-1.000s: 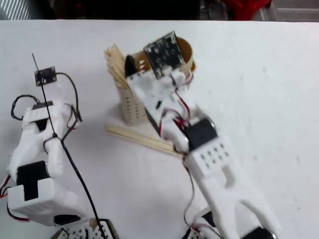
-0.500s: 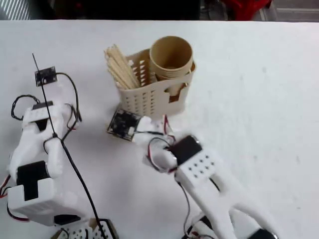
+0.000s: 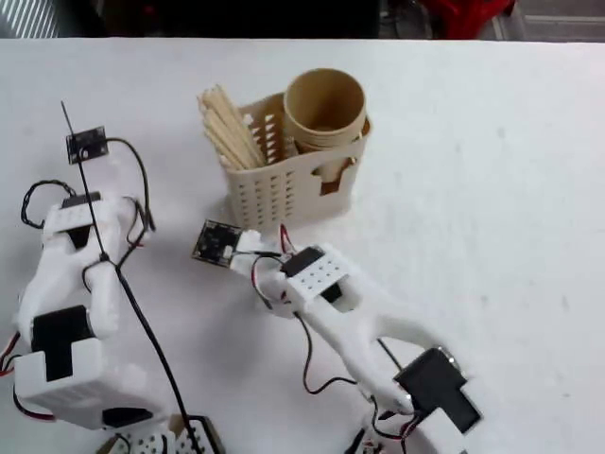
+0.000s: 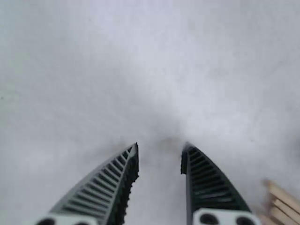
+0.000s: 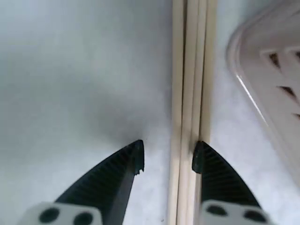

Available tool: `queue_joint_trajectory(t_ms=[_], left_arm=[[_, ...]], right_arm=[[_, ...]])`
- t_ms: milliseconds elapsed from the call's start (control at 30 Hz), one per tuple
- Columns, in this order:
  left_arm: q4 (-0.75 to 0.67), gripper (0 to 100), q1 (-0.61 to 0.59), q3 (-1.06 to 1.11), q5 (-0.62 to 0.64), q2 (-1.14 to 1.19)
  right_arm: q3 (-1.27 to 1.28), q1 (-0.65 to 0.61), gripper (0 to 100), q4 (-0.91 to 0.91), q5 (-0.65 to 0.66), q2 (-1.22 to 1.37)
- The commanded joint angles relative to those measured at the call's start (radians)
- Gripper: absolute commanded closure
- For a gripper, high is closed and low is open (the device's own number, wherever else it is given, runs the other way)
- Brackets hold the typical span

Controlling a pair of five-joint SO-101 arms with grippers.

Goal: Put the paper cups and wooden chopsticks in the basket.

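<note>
Straddling the sticks: right gripper [image 5: 167, 147] is spread open, one jaw on either side of the loose chopsticks [image 5: 192, 93] lying flat on the table [image 5: 70, 70], grasping nothing.
Basket [image 5: 267, 84]: the right wrist view has its pale rounded corner just beside those sticks; the high view has it whole, slotted and upright.
Inside it: a bundle [image 3: 227, 128] of chopsticks leans at one end, nested paper cups [image 3: 324, 104] stand at the other.
Left gripper [image 4: 160, 149]: released, over bare table, stick ends [image 4: 281, 204] nearby.
Right arm [image 3: 321, 284]: folded low before the basket, covering the loose chopsticks from above.
Left arm [image 3: 71, 265]: well apart from the basket.
</note>
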Motion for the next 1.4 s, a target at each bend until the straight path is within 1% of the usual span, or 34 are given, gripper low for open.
queue_joint_trajectory(t_ms=[0, 133, 300, 367, 467, 600, 733, 833, 900, 1033, 1133, 1267, 1367], left_arm=[[-0.023, 83, 0.010, -0.005, -0.011, -0.005], [-0.023, 83, 0.010, -0.005, -0.011, -0.005], [-0.023, 83, 0.010, -0.006, -0.011, -0.005], [-0.023, 83, 0.010, -0.006, -0.011, -0.005], [-0.023, 83, 0.010, -0.006, -0.011, -0.005], [-0.023, 83, 0.010, -0.008, -0.011, -0.005], [-0.023, 83, 0.010, -0.008, -0.011, -0.005], [-0.023, 83, 0.010, -0.008, -0.011, -0.005], [-0.023, 83, 0.010, -0.008, -0.011, -0.005], [-0.023, 83, 0.010, -0.008, -0.011, -0.005], [-0.023, 83, 0.010, -0.006, -0.011, -0.005], [-0.023, 83, 0.010, -0.008, -0.011, -0.005], [-0.023, 83, 0.010, -0.008, -0.011, -0.005]], right_arm=[[-0.009, 0.035, 81.8, -0.028, 0.011, 0.018], [-0.009, 0.041, 82.7, -0.022, 0.012, 0.024], [-0.008, 0.038, 98.8, 0.010, 0.012, 0.022], [-0.008, 0.036, 97.1, 0.033, 0.011, 0.021], [-0.006, 0.036, 98.3, 0.058, 0.005, -0.024], [0.017, 0.038, 98.1, 0.124, -0.003, -0.182], [0.098, 0.038, 98.1, 0.133, -0.058, -0.397], [0.163, 0.038, 98.1, 0.140, -0.072, -0.578], [0.169, 0.039, 98.1, 0.168, -0.112, -0.705], [0.061, 0.039, 98.1, 0.213, -0.207, -0.943], [-0.127, 0.047, 98.2, 0.268, -0.232, -1.009], [-0.410, 0.096, 98.2, 0.283, -0.236, -0.889], [-0.568, 0.120, 98.2, 0.219, -0.238, -0.720]])
